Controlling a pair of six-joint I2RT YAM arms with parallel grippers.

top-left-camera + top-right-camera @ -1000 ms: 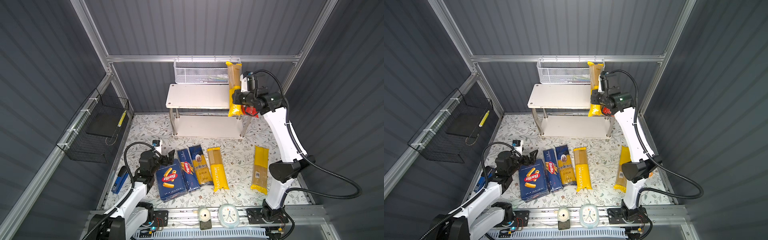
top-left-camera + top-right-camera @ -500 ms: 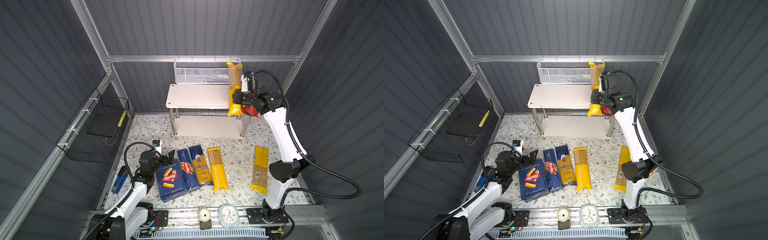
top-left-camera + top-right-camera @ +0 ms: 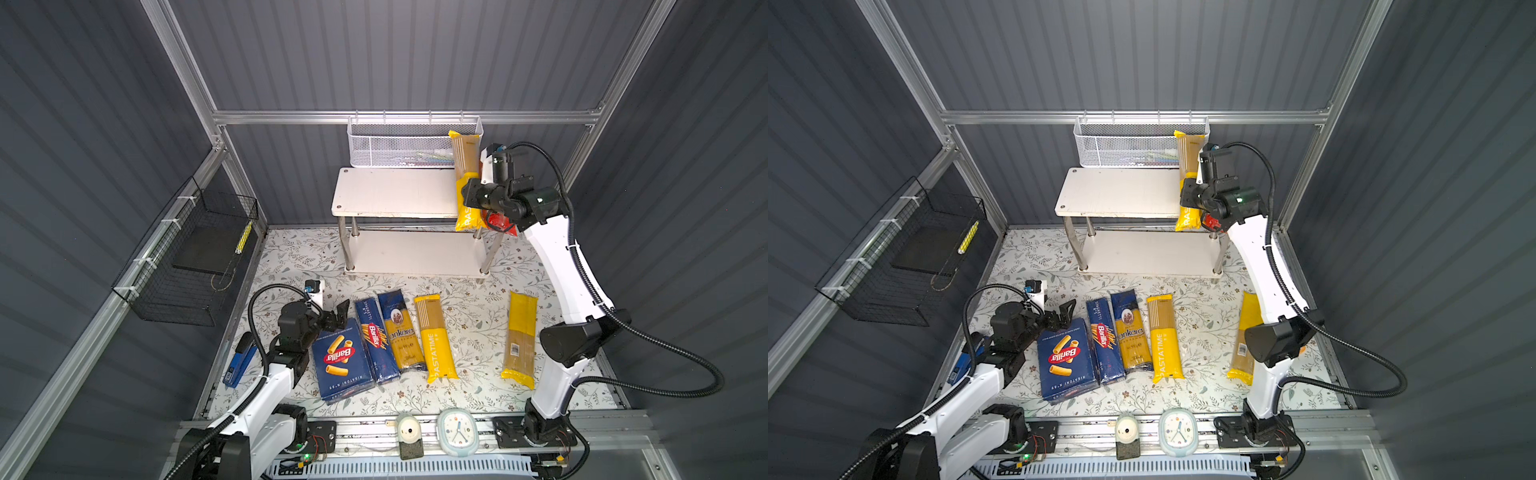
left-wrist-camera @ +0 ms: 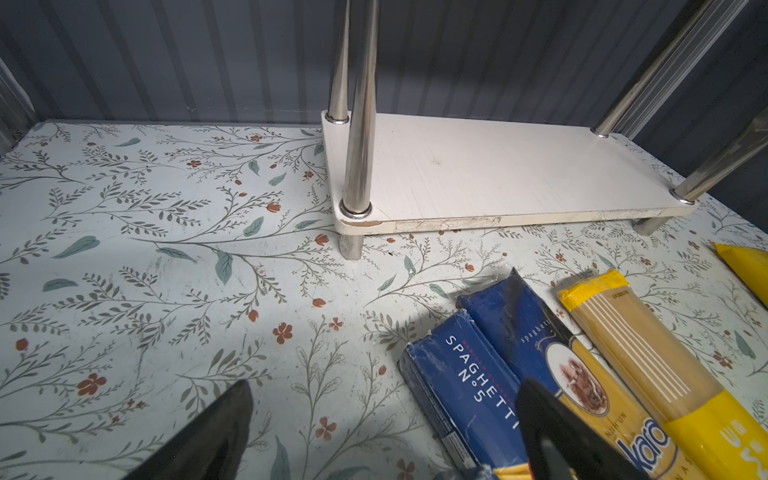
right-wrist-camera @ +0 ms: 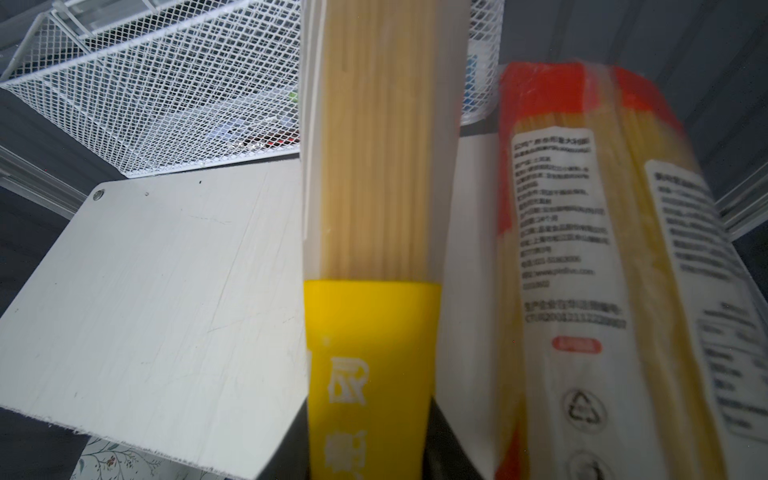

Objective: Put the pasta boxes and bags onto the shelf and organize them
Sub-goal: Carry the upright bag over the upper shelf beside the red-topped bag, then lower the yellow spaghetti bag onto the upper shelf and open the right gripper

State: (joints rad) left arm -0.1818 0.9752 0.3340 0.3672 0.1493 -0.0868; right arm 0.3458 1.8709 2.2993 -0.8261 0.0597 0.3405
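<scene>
My right gripper (image 3: 469,195) (image 5: 370,449) is shut on a yellow PASTATIME bag (image 3: 464,166) (image 5: 374,208). It holds the bag lengthwise over the right end of the shelf's (image 3: 390,191) top board. A red-clear bag (image 5: 582,249) lies right beside it on that board. On the floor lie the wide Barilla box (image 3: 340,357), the narrow Barilla box (image 3: 374,336), the Ankara bag (image 3: 399,332), another PASTATIME bag (image 3: 434,336) and a yellow-clear bag (image 3: 519,336). My left gripper (image 3: 332,318) (image 4: 386,386) stands open at the wide box's far end, holding nothing.
A white mesh basket (image 3: 411,141) hangs on the back wall just behind the top board. A black wire basket (image 3: 195,257) hangs on the left wall. A blue tool (image 3: 239,363) lies at the floor's left edge. A clock (image 3: 457,432) sits on the front rail.
</scene>
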